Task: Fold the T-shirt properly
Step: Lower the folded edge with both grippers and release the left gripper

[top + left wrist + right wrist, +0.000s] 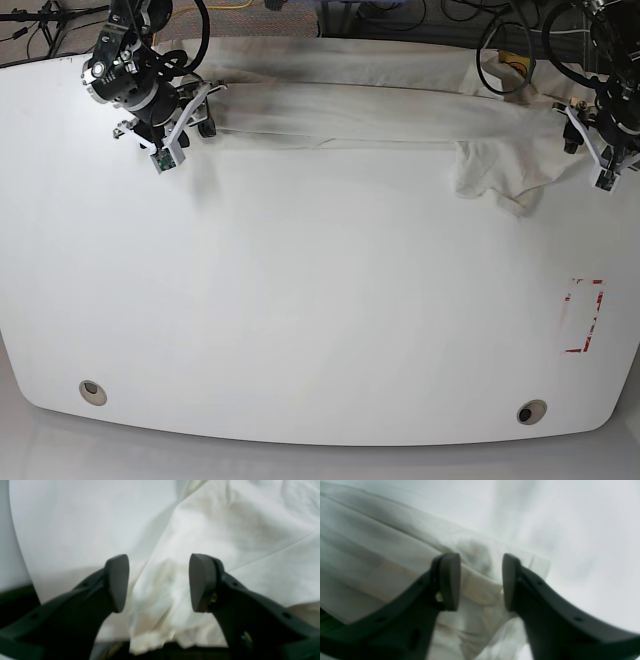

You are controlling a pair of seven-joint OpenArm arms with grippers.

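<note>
- Broadly, our white table [300, 300] fills the base view, with a round hole near each near corner.
- Along its far edge lies the T-shirt [380, 105], stretched out as a long cream band from left to right, one sleeve [495, 178] drooping toward us on the right.
- Our right gripper [195, 115] sits at the far left end of the cloth; its wrist camera shows the jaws apart, with blurred fabric [480, 587] between them.
- Our left gripper [585, 135] sits at the far right end; its jaws stand apart too, over bunched cloth [160, 585].
- Red tape marks [583, 315] lie near the table's right edge.
</note>
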